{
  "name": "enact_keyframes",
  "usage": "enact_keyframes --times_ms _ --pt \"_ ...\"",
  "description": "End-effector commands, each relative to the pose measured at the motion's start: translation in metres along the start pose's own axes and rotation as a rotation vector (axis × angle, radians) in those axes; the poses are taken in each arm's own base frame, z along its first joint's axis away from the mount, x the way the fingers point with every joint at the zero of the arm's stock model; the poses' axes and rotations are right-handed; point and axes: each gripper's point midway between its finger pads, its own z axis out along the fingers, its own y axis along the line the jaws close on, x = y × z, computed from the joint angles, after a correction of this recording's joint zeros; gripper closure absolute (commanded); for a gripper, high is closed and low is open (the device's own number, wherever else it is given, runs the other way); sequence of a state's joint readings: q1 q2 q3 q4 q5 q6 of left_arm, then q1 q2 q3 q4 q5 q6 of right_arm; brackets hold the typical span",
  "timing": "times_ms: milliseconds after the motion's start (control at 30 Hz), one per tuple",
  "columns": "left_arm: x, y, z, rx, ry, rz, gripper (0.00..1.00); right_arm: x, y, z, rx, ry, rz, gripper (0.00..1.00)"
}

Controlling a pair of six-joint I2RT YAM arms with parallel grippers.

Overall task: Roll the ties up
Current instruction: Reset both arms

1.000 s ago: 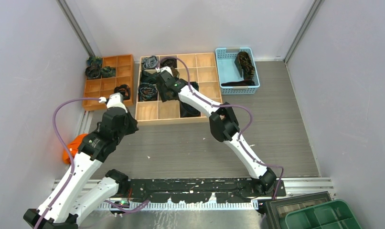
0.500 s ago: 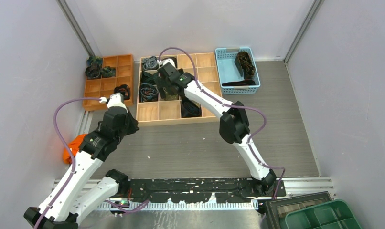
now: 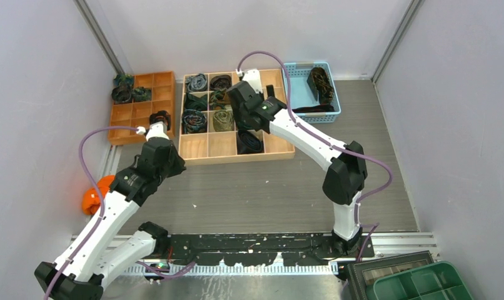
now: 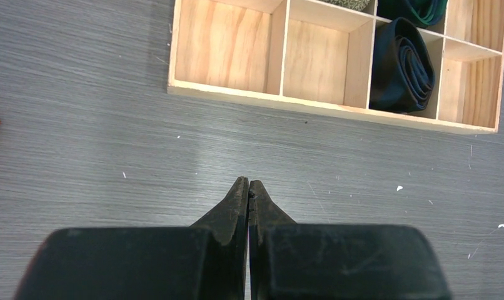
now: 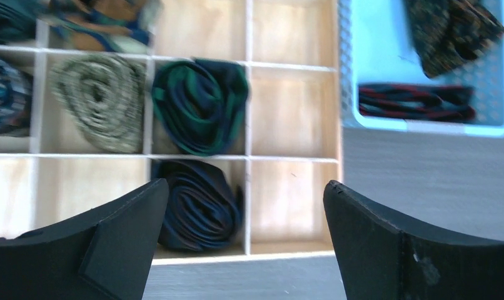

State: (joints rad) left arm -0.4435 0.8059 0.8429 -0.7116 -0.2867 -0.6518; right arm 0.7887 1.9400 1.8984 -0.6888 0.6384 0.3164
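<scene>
Now the spread, empty black right gripper sits lower-left of the dark red-striped fabric tie (long axis crosswise).

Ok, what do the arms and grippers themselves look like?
The left arm and right arm have white shells with black joints, and a lilac cable loops along each. The left gripper and right gripper have matte black, tapered fingers.
</scene>
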Motion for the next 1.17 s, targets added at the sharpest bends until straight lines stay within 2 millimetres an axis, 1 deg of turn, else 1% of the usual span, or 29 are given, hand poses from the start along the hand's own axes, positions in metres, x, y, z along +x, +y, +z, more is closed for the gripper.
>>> enact_keyframes --times_ms 0,100,233,633,967,1133 --pt "-0.005 -0.011 0.005 0.041 -0.018 -0.041 1.0 0.018 -0.046 -0.01 0.189 -0.008 0.022 0.0" --pt "0.0 -0.013 0.008 0.049 0.001 -0.05 1.0 0.038 -0.054 -0.01 0.207 0.014 0.034 0.0" --pt "0.003 -0.015 0.01 0.052 0.014 -0.058 1.0 0.05 -0.055 -0.011 0.193 0.028 0.044 0.0" --pt "0.002 -0.013 0.006 0.053 0.008 -0.066 1.0 0.06 -0.054 -0.011 0.182 0.046 0.048 0.0" --pt "0.002 -0.013 0.006 0.051 0.006 -0.066 1.0 0.061 -0.055 -0.011 0.185 0.046 0.04 0.0" --pt "0.001 -0.011 0.005 0.047 0.001 -0.065 1.0 0.061 -0.051 -0.011 0.159 0.052 0.038 0.0"
